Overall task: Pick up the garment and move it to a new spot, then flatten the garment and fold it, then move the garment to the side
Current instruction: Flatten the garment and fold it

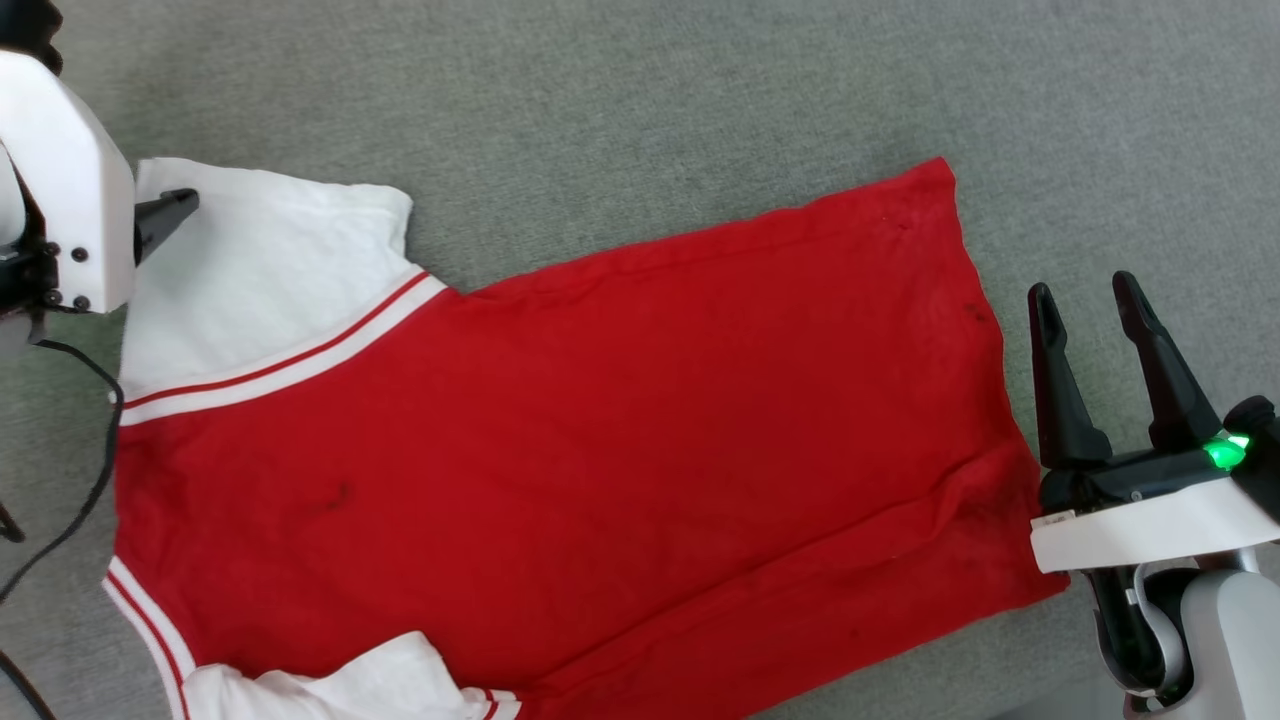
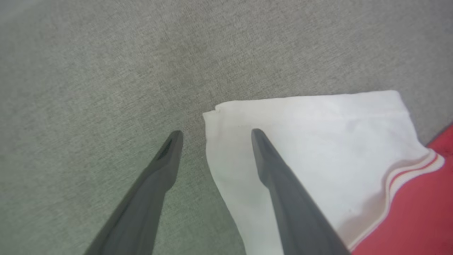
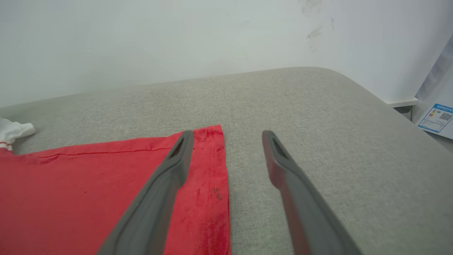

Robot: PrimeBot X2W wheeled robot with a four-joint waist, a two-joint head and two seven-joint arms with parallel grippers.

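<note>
Left tool point(image 2: 216, 134) and right tool point(image 3: 228, 132) agape, empty, at flat thin red-and-white garment point(image 1: 600, 420) on grey woven cushion point(image 1: 700, 100)

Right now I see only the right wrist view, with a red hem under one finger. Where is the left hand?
Observer: The left hand is open above a white sleeve corner, one finger over the sleeve, one over the grey cushion.
Operator: Is the shirt flat?
Observer: Mostly. The shirt lies spread, but its other sleeve is crumpled at the head view's bottom edge.
</note>
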